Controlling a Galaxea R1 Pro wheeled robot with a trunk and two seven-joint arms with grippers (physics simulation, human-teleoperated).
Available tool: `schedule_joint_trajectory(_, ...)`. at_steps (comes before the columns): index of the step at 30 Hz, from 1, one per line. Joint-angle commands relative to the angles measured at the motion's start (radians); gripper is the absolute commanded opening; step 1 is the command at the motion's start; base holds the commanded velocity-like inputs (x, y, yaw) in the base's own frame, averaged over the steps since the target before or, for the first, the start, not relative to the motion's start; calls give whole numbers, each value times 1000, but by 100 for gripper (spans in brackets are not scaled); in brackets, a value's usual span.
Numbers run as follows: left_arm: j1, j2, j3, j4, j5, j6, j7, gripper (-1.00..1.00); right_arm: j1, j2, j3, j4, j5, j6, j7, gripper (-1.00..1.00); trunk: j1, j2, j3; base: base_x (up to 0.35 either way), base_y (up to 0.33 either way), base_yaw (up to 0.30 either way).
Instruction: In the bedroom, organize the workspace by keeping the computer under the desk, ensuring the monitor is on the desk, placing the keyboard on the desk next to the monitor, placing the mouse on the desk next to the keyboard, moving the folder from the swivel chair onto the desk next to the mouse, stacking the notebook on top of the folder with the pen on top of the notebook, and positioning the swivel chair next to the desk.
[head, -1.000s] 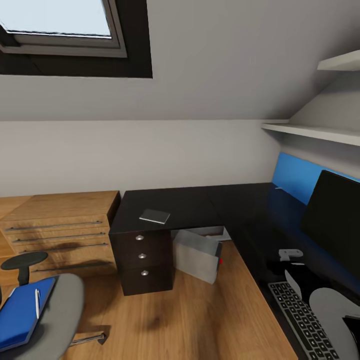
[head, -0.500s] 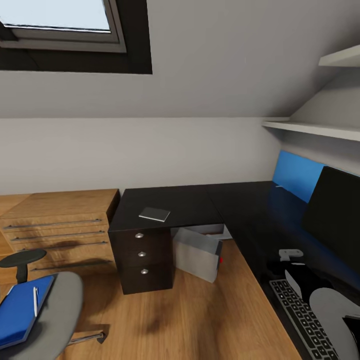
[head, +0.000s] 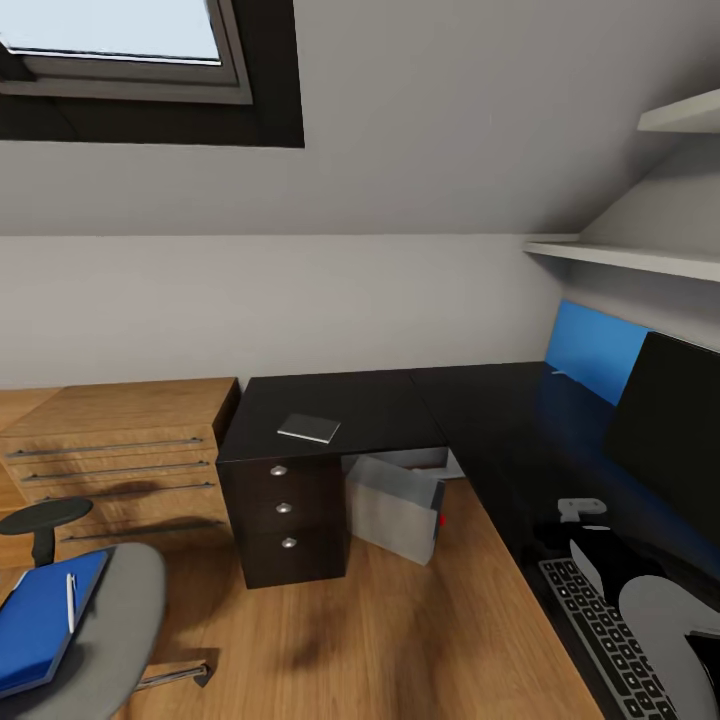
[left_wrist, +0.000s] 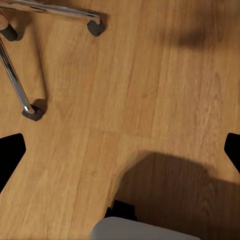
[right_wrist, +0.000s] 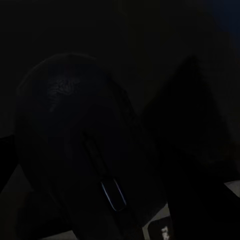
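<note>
Landmark: your black L-shaped desk (head: 400, 410). On it: small dark grey notebook (head: 309, 429), wide black monitor (head: 668, 440), slim keyboard (head: 600, 630). Light grey computer tower (head: 395, 508) sits beneath. Bright blue folder (head: 40, 618) with white pen (head: 71, 602) lies on the grey swivel chair (head: 105, 630), well apart. Right gripper (head: 590, 545) hangs close over the black oval mouse (right_wrist: 85, 150) (grip state unreadable). Left gripper's fingers (left_wrist: 10, 155) spread wide above wooden floor (left_wrist: 150, 90).

monitor (head: 668, 440) cut by right edge, folder (head: 40, 618) cropped at left edge

A dark grey notebook (head: 309, 429) lies flat on the black worktop (head: 390, 405), the grey computer (head: 396, 508) beneath. The blue folder (head: 40, 620) with the white pen (head: 71, 602) rests on the swivel chair (head: 115, 630), near left.
</note>
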Motion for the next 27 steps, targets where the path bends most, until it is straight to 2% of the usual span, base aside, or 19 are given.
schedule_joint_trajectory(1,-1,0,-9,0,4,-3,5,100,0,1,-8,-2,9,6,1,100,0,-1,-1,0,0,0)
schedule_joint_trajectory(20,-1,2,-9,0,4,-3,5,100,0,6,-15,-26,-2,8,2,100,0,-1,-1,0,0,0)
schedule_joint_trajectory(27,-1,2,-9,0,5,-3,5,100,0,47,-23,-80,-15,8,-2,100,0,-1,-1,0,0,89)
